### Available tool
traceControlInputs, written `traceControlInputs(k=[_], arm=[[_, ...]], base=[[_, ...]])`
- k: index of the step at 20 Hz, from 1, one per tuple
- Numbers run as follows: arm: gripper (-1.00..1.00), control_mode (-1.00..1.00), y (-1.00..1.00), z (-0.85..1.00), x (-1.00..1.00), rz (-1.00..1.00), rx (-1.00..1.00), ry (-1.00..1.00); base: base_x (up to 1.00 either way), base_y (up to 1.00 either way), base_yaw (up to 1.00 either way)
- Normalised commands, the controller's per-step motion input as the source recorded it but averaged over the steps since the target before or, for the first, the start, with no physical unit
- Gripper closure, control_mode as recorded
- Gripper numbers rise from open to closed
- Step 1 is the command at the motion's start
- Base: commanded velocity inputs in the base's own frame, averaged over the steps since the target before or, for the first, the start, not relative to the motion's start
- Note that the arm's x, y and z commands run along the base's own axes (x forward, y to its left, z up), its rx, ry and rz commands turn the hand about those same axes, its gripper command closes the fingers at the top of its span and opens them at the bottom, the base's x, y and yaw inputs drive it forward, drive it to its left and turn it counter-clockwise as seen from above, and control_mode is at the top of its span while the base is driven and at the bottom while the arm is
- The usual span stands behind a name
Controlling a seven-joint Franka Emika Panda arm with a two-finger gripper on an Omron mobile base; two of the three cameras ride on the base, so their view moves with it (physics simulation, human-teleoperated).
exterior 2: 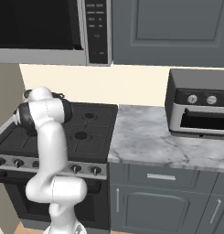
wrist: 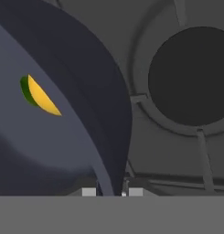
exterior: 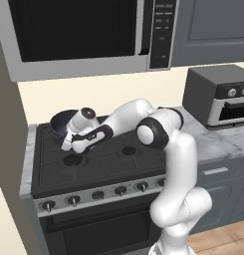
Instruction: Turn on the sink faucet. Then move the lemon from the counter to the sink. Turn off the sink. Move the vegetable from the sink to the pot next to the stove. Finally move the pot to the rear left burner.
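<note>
The pot wall sits clamped in the nearly shut end effector, by the stove's rear left corner; the burner lies just beside the rim.

stove front burners free | rear left: pot blocks

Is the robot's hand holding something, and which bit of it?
Yes. The gripper is pinching the pot by its thin rim, one finger inside and one outside.
</note>
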Motion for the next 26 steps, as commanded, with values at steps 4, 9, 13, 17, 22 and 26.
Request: traceControlInputs(k=[4,9,13,17,22,26], arm=[[1.0,-1.0,0.21,0.0,0.45,0.08,-0.04,0.0],[1.0,-1.0,0.2,0.0,0.45,0.09,-0.05,-0.01],[-1.0,-1.0,0.12,-0.01,0.28,0.11,-0.04,-0.01],[-1.0,-1.0,0.0,0.0,0.02,0.09,-0.02,-0.05],[-1.0,-1.0,0.0,0.04,0.0,0.07,-0.02,-0.09],[-1.0,-1.0,0.0,0.27,-0.02,0.05,-0.04,-0.14]], base=[[0.0,0.0,0.0],[0.0,0.0,0.0],[0.0,0.0,0.0],[0.0,0.0,0.0],[0.0,0.0,0.0],[0.0,0.0,0.0]])
